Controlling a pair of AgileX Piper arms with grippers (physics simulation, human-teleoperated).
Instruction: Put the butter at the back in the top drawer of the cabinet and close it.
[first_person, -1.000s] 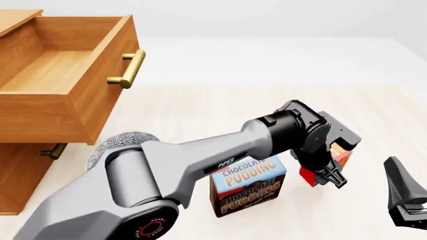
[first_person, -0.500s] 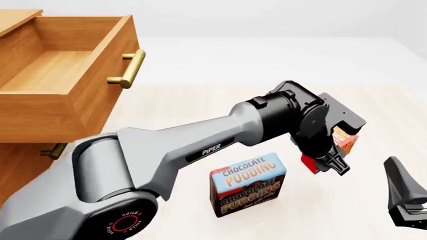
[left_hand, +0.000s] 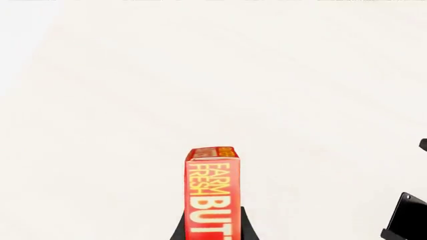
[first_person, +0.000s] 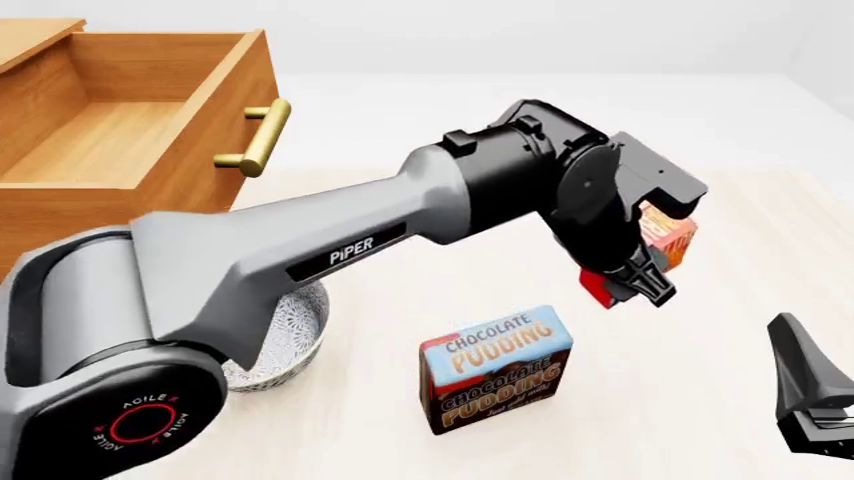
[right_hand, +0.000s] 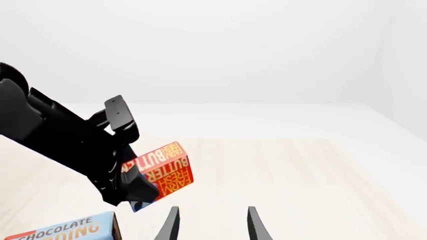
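Note:
My left gripper (first_person: 634, 265) is shut on the butter (first_person: 663, 235), a red-orange box held tilted in the air right of centre, above the table. In the left wrist view the butter (left_hand: 212, 192) stands between the fingers of the gripper (left_hand: 212, 235). It also shows in the right wrist view (right_hand: 163, 167). The top drawer (first_person: 134, 140) of the cabinet (first_person: 34, 30) is pulled open and empty at the far left, its brass handle (first_person: 260, 135) facing right. My right gripper (first_person: 807, 400) is open and empty at the lower right, its fingers apart in its own view (right_hand: 212, 227).
A chocolate pudding box (first_person: 497, 368) stands upright on the table below the held butter, also seen in the right wrist view (right_hand: 60, 231). A grey patterned bowl (first_person: 287, 335) sits partly behind the left arm. The arm hides the lower drawers.
My left gripper has risen with the butter and moved a little left and back, away from the pudding box. The left arm's base link has swung left. The right gripper has not moved.

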